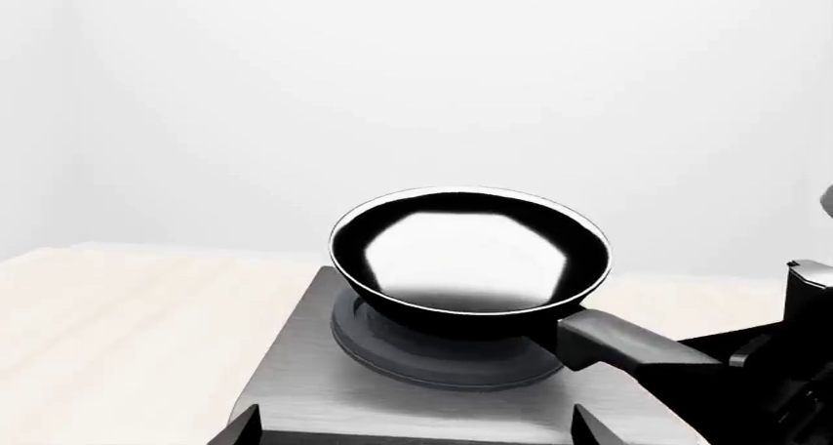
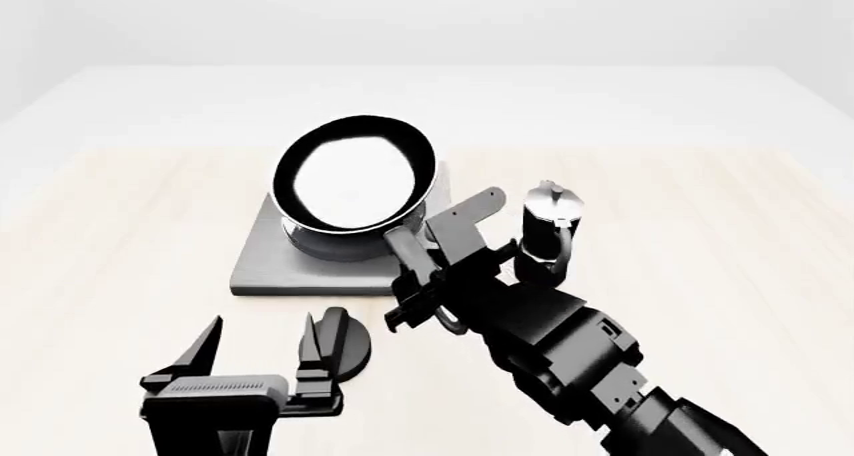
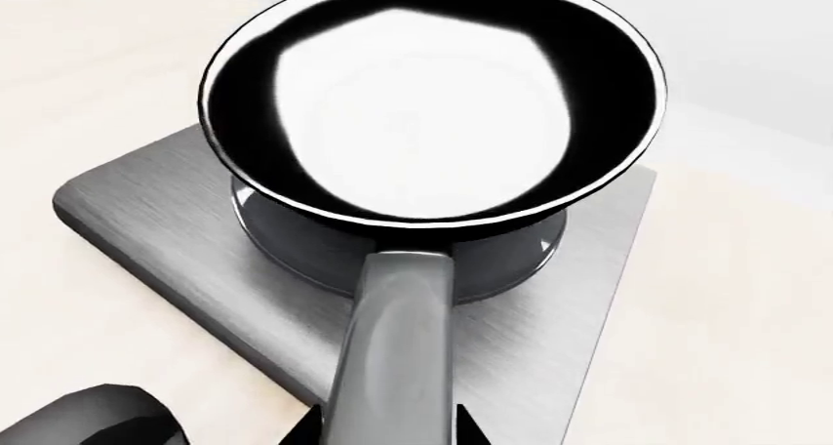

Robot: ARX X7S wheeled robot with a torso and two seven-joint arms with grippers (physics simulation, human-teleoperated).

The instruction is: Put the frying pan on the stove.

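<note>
The glossy black frying pan (image 2: 354, 171) sits over the dark burner rings (image 1: 443, 362) of the grey stove (image 2: 274, 266); whether it rests on them or hovers just above, I cannot tell. Its long handle (image 3: 397, 347) runs back between the tips of my right gripper (image 3: 388, 425), which press on both sides of it. In the head view my right gripper (image 2: 441, 224) is at the stove's near right corner. My left gripper (image 2: 263, 328) stands open and empty in front of the stove's near edge, and the left wrist view shows its tips (image 1: 241, 427) wide apart.
A small black-and-silver moka pot (image 2: 550, 224) stands just right of the stove, close to my right wrist. A round black knob (image 2: 352, 346) lies on the pale wooden table (image 2: 107, 276) next to my left gripper's right finger.
</note>
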